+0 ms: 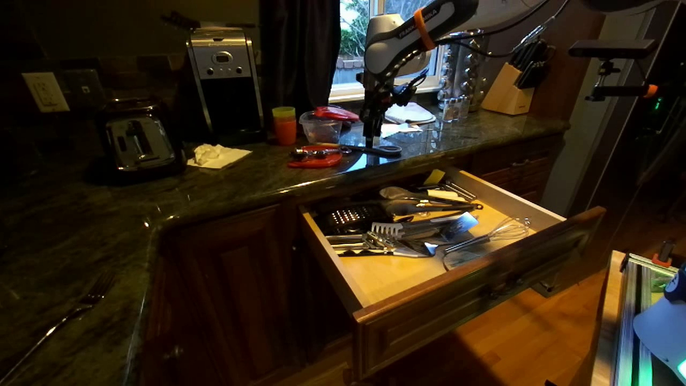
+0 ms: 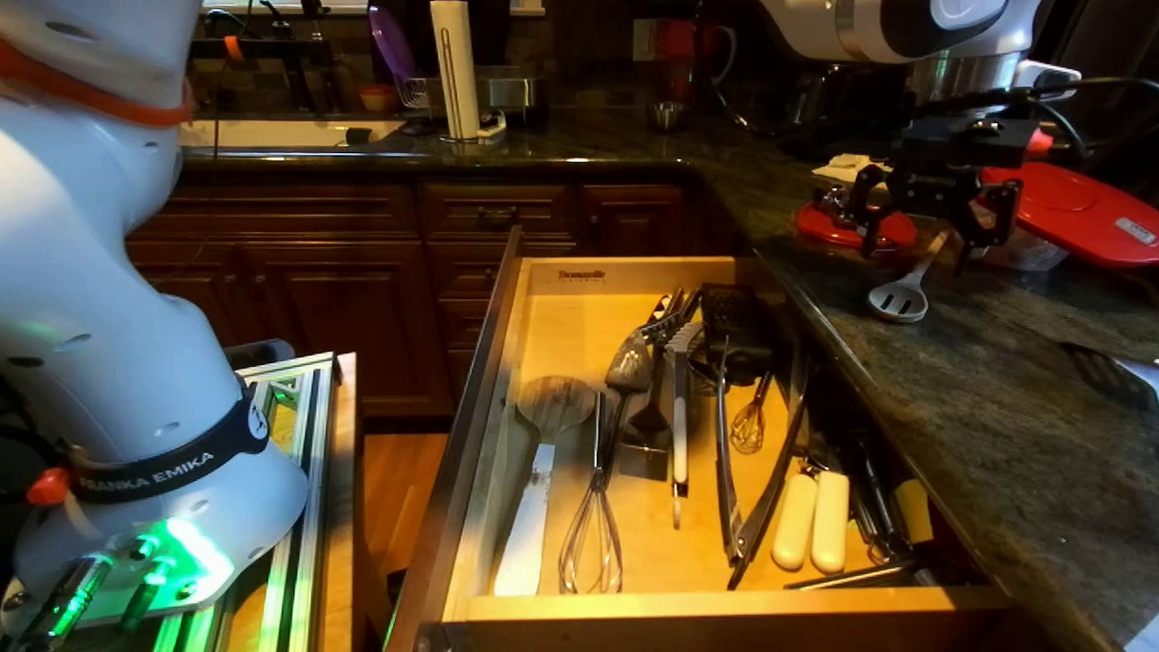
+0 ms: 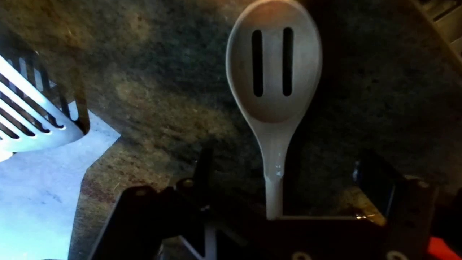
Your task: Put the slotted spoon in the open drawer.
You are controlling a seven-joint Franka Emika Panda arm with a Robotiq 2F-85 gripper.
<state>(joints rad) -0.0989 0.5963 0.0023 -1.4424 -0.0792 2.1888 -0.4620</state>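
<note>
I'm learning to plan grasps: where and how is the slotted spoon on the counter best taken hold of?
Probably by the handle of the slotted spoon, just behind its bowl, coming from above and closing across it. The handle is narrow, the bowl much wider, and the counter blocks access from below. In the wrist view the handle shows between the jaws of the open claw.

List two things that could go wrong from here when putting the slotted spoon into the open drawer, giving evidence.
Slipping: the slotted spoon is narrow near the open gripper, so it could twist or slip when lifted.
Landing: the open drawer holds a whisk and tongs, so the spoon might land on top of them and stick up.
</note>
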